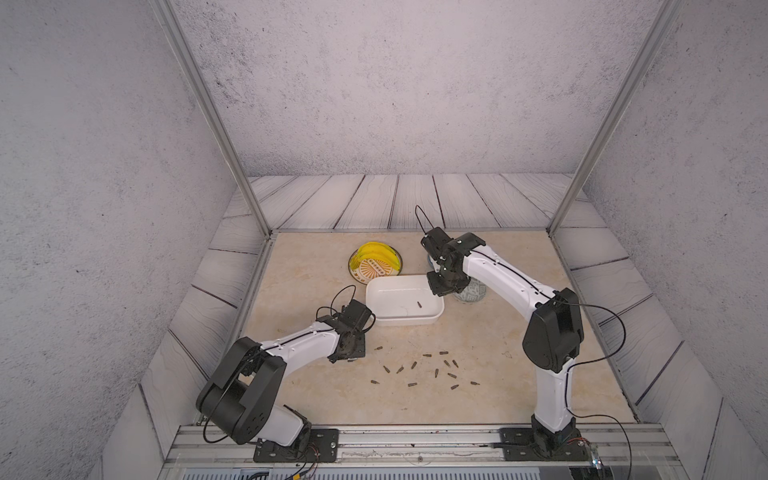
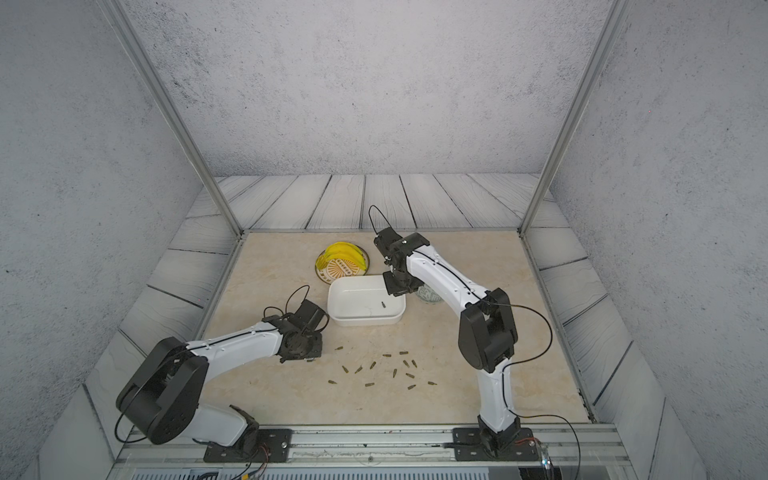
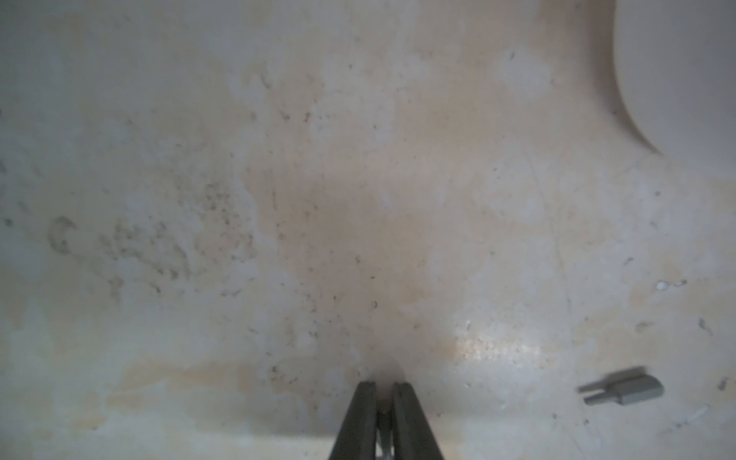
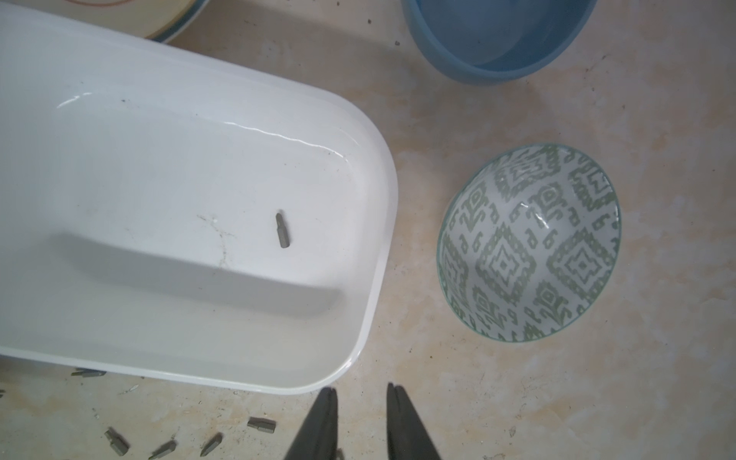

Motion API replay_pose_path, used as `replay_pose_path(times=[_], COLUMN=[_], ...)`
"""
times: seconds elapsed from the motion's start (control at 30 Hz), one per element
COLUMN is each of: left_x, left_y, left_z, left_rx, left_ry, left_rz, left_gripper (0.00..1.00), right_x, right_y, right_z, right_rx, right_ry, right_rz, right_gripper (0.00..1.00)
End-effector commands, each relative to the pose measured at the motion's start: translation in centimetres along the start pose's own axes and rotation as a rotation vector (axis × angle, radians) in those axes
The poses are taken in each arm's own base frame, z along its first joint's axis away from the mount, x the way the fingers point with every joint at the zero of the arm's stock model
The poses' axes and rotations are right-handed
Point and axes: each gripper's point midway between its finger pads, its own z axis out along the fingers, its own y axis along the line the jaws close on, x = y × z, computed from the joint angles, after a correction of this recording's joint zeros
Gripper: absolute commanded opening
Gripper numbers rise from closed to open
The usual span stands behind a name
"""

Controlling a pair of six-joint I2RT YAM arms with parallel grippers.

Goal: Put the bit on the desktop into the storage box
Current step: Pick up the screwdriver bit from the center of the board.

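Bit in box: one bit (image 4: pixel 282 230) is lying flat on the floor of the white storage box (image 1: pixel 401 321).
Loose bits: many loose bits (image 1: pixel 436 372) are lying scattered on the desktop (image 1: pixel 478 407), in front of the box and between the two arms.
Left gripper: the left gripper (image 3: pixel 384 384) is pointing down at the desktop near the box. Its jaws are pinching almost together on a small grey gripped bit (image 3: pixel 384 428).
Next to it: a spare bit (image 3: pixel 621 388) is lying on the desktop nearby.
Right gripper: the right gripper (image 4: pixel 362 392) is hanging over the desktop just beside a corner of the box. Its jaws are standing a little apart and holding nothing.
Bowls: a patterned bowl (image 4: pixel 529 243) and a blue bowl (image 4: pixel 498 47) are sitting near that end of the box.
Plate: a plate (image 1: pixel 376 272) is carrying yellow bananas (image 1: pixel 376 251) behind the box.
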Motion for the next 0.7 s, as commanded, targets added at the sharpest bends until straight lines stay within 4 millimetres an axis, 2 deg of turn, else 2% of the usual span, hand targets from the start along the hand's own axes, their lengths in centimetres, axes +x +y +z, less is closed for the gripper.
replay_pose_path(times=[0.0,0.13,0.23,0.33,0.53,0.67], left_x=[3.1,2.0,0.4,-1.4,-5.5,-8.4], left_y=[0.9,0.8,0.3,-0.2,-1.4,-3.0], left_z=[0.9,0.3,-1.0,-2.5,-6.2,-8.4], left_rx=[-0.024,-0.032,-0.030,-0.023,-0.014,0.021], left_ry=[0.122,0.098,0.062,0.023,-0.057,-0.116], left_rz=[0.010,0.020,0.036,0.053,0.089,0.114], left_gripper=[0.10,0.08,0.07,0.07,0.07,0.07], right_x=[0.3,0.7,1.4,1.9,2.3,3.8], right_y=[-0.9,-1.3,-1.6,-2.0,-2.8,-3.6], right_z=[-1.9,-1.9,-1.7,-1.9,-3.8,-3.6], right_rx=[0.013,0.023,0.027,0.007,0.014,0.032], right_ry=[-0.031,-0.032,-0.030,-0.026,-0.057,-0.049], right_rz=[0.015,0.023,0.035,0.057,0.071,0.088], right_gripper=[0.27,0.27,0.26,0.26,0.26,0.26])
